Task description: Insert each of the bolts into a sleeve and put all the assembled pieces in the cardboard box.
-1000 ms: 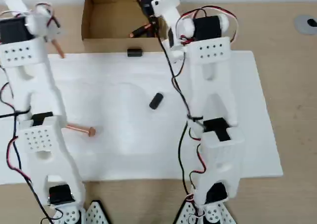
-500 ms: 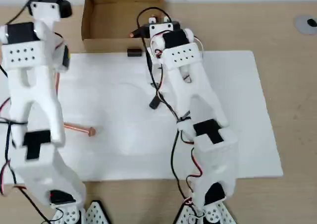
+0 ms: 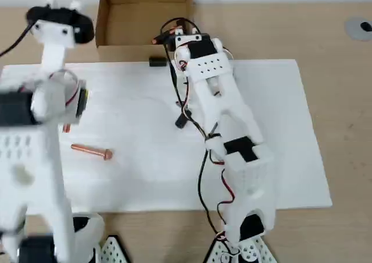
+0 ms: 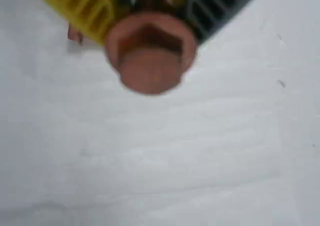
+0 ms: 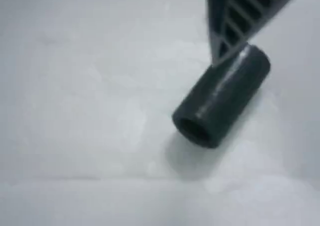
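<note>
Now the left hand (image 4: 150,13) is clamped on a bolt (image 4: 150,61), the right hand (image 5: 235,31) spread beside the sleeve (image 5: 220,98) lying on the sheet (image 3: 133,158), so straddle its middle, keep the bore clear

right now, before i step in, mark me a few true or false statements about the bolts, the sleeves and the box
1. The left gripper clamps a copper hex-head bolt between its yellow and black fingers. True.
2. The second copper bolt, loose on the white mat, already sits inside a sleeve. False: it lies bare, with no sleeve on it.
3. The black cylindrical sleeve in the right wrist view stands on end. False: it lies on its side on the white surface.
4. The open brown cardboard box stands off the mat, at the edge far from the arm bases. True.
</note>
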Robot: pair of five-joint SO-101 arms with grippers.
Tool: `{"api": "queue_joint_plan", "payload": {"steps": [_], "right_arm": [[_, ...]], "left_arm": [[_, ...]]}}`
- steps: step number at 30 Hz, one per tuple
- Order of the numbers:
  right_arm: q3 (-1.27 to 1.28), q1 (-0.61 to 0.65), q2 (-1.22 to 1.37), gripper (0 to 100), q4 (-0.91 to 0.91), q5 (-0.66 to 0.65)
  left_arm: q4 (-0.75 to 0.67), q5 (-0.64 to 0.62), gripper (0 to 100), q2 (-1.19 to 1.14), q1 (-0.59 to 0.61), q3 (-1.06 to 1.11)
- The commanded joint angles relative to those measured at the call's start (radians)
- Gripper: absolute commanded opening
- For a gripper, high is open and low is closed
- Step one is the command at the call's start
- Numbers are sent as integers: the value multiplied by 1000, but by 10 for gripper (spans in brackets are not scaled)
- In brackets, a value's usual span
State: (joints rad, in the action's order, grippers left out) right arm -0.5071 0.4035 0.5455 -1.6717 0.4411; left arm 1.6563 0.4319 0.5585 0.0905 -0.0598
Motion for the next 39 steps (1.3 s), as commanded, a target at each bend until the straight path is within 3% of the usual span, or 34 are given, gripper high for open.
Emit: {"api": "queue_joint_plan", "payload": {"steps": [1, 9, 12, 18, 26, 39], "right_arm": [[-136, 39, -5, 357, -38, 17], [-271, 90, -4, 356, -117, 137], [-211, 88, -4, 356, -110, 215], [-206, 91, -2, 342, -69, 227], [-209, 90, 88, 30, 6, 218], [-203, 88, 113, 118, -101, 218]], "left_arm": [[-41, -6, 6, 245, -46, 112], [-68, -176, 4, 596, -43, 187], [-75, -199, 3, 719, -43, 186], [-84, -198, 3, 809, -43, 258], [-146, -196, 3, 892, -44, 265], [-141, -193, 4, 961, -44, 350]]}}
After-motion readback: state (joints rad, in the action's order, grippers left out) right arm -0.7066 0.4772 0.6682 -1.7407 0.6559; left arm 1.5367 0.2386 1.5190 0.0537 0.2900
